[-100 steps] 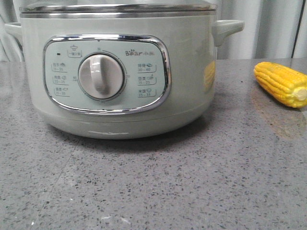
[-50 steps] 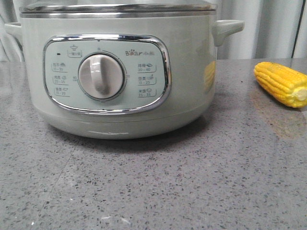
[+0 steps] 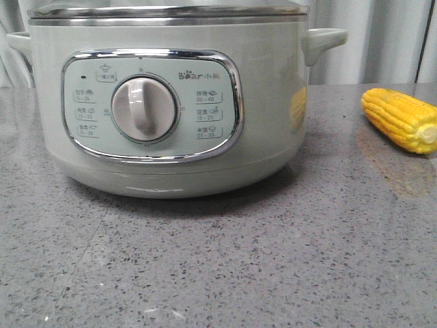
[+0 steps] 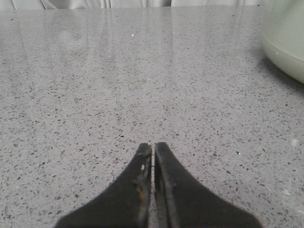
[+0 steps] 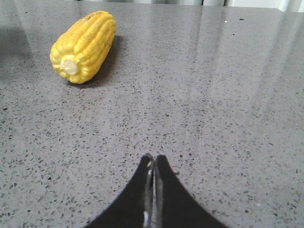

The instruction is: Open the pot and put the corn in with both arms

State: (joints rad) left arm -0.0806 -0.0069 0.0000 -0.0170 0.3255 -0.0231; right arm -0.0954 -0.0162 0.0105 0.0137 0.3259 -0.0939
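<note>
The pot (image 3: 171, 102) is a large pale grey-green cooker with a chrome-framed panel, a cream dial and a "Bear" logo; it fills the upper left of the front view, its lid on under a steel rim. Its lower wall also shows in the left wrist view (image 4: 287, 42). The corn (image 3: 401, 119), a bright yellow cob with a pale cut end, lies on the table to the pot's right and shows in the right wrist view (image 5: 84, 46). My left gripper (image 4: 153, 146) is shut and empty over bare table. My right gripper (image 5: 154, 157) is shut and empty, short of the corn.
The grey speckled stone table (image 3: 239, 266) runs across all views. Pale curtains (image 3: 382, 41) hang behind it. Neither arm shows in the front view.
</note>
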